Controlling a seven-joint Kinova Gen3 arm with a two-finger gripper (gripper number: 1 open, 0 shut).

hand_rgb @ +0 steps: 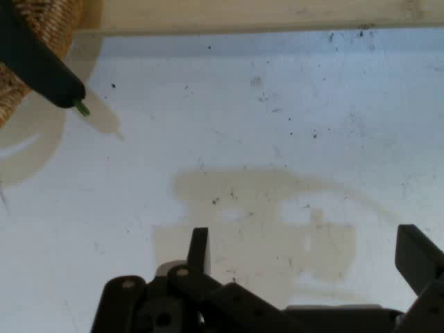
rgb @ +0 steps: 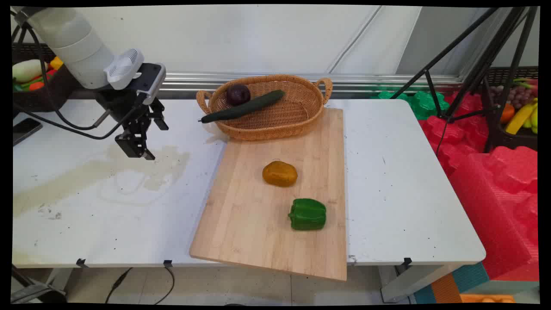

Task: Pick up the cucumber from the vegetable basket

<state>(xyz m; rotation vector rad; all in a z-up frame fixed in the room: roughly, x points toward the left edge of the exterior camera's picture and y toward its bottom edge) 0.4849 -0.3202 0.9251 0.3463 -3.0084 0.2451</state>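
Above a stained patch of table (rgb: 142, 172), my claw (rgb: 137, 148) hangs spread apart, holding nothing. Nearest, the cucumber (rgb: 243, 106) lies across the basket (rgb: 297, 116), stem end pointing toward me.

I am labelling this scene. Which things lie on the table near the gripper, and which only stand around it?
On the table: board, basket holding cucumber and purple onion, potato, green pepper, phone; open gripper over a stain.
Around it: tripod, red foam, fruit crates.
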